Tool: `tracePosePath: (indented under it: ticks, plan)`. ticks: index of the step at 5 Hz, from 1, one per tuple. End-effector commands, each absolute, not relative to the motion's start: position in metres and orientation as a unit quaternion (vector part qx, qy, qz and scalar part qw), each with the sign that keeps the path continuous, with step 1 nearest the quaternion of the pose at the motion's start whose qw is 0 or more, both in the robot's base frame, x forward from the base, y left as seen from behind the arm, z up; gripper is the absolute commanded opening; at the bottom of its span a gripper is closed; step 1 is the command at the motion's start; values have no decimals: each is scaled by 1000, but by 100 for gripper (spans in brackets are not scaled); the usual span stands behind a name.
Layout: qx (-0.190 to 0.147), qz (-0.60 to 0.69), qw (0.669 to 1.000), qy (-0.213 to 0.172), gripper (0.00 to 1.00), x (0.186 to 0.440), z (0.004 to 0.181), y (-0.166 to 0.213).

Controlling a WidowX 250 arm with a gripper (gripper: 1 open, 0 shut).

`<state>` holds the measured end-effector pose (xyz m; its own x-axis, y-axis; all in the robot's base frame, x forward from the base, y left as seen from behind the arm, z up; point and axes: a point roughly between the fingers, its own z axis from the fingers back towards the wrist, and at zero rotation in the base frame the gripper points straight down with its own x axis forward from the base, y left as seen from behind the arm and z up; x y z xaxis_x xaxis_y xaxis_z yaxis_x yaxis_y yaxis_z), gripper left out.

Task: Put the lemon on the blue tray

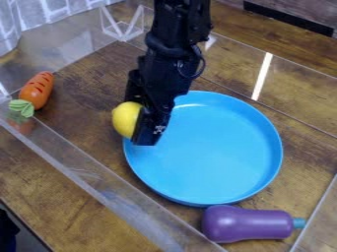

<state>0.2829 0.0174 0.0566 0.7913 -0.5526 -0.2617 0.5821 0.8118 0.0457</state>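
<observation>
The small yellow lemon [124, 118] sits between the fingers of my black gripper [140, 126], which points steeply down and is shut on it. Half of the lemon shows at the gripper's left side; the rest is hidden behind the fingers. Gripper and lemon stand at the left rim of the big round blue tray [227, 157], the lemon just outside that rim. The tray's inside is bare.
An orange carrot with a green top [33, 93] lies at the left on the wooden table. A purple eggplant [245, 224] lies in front of the tray at the lower right. Clear plastic walls run along the table's front and left edges.
</observation>
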Motion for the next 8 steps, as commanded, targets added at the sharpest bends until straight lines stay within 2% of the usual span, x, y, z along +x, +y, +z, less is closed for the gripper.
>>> tracePosePath:
  ticks: [1, 5, 8]
  plan:
    - [81, -306, 946, 70, 0, 292, 75, 7]
    - [77, -294, 952, 30, 0, 296, 60, -9]
    - [65, -288, 955, 1, 0, 298, 58, -13]
